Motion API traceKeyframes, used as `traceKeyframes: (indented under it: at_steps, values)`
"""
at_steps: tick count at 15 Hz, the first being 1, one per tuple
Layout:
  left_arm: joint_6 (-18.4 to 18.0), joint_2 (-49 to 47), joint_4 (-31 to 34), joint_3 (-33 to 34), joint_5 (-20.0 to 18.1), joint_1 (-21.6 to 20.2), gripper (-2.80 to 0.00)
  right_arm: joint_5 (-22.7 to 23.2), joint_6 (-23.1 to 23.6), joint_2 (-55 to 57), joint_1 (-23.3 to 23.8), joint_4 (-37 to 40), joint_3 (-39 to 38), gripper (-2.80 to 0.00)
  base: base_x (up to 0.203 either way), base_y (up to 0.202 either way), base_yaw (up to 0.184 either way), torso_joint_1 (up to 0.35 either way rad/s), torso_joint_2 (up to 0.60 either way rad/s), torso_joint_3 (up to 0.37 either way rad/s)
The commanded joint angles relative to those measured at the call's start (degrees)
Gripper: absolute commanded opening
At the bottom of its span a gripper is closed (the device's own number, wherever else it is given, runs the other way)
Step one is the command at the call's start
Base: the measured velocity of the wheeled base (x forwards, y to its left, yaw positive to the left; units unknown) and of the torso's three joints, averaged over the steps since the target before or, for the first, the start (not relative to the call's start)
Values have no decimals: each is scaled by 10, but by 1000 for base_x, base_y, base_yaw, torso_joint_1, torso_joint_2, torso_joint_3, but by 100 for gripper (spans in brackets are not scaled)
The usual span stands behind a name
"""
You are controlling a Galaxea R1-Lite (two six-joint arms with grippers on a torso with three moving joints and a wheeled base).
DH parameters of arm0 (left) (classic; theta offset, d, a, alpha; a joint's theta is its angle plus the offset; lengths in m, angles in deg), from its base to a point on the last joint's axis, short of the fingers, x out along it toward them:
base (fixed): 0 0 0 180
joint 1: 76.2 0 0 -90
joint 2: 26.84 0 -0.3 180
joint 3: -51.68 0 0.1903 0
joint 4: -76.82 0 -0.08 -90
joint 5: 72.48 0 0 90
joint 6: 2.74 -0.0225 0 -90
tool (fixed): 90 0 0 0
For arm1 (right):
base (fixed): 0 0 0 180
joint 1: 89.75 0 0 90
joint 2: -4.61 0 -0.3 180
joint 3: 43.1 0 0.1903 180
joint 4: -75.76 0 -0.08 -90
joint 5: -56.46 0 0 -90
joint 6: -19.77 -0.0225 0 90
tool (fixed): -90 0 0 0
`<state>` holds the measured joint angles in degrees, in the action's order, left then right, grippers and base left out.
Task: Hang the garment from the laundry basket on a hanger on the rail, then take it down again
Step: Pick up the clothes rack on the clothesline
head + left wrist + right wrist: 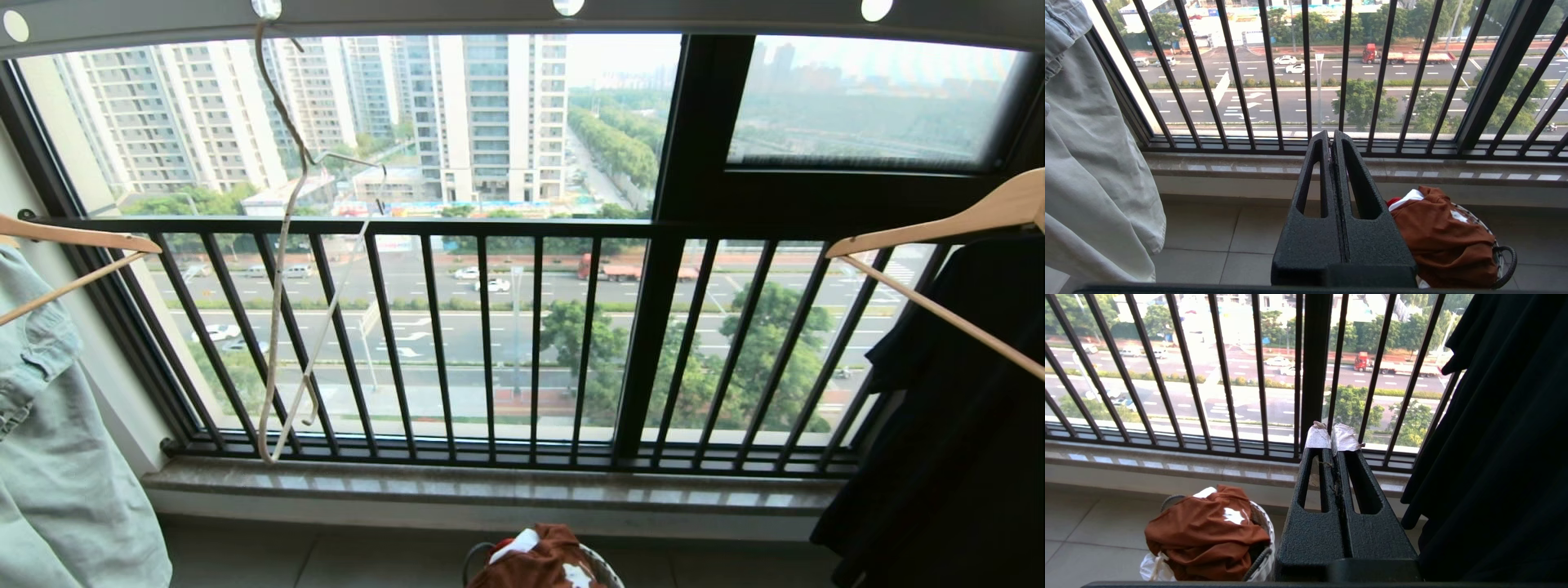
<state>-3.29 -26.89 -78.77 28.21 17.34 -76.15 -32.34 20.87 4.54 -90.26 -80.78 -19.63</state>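
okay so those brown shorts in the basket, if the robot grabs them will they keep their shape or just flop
Probably flop: the rust-brown shorts lie crumpled in soft folds, heaped over the laundry basket. They look light, so one pinch should lift them, though loose ends may dangle and drag. The drawstring could snag on the rim.

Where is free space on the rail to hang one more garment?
Free: the grey holed rail between the cream wire hanger and the right wooden hanger carrying the black garment. Crowded: left end, by the pale green denim garment.

I get hazy daylight flooding in through the window (pixel 490 163) at twelve o'clock, backlighting everything. The black garment (pixel 963 425) at three o'clock reads as near-silhouette, and the head view bows at its edges.
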Motion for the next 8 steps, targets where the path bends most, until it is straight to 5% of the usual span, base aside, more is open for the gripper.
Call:
traceKeyframes:
  at_steps: [1,5,8]
  values:
    - [0,0,0,0,0,1,-280,0,0,1,0,0,0,-280,0,0,0,0,0,0]
    - [-1,0,-2,-17,0,0,-280,0,0,1,0,0,0,-280,0,0,0,0,0,0]
    - [1,-16,10,-107,-14,1,-280,0,0,1,0,0,0,-280,0,0,0,0,0,0]
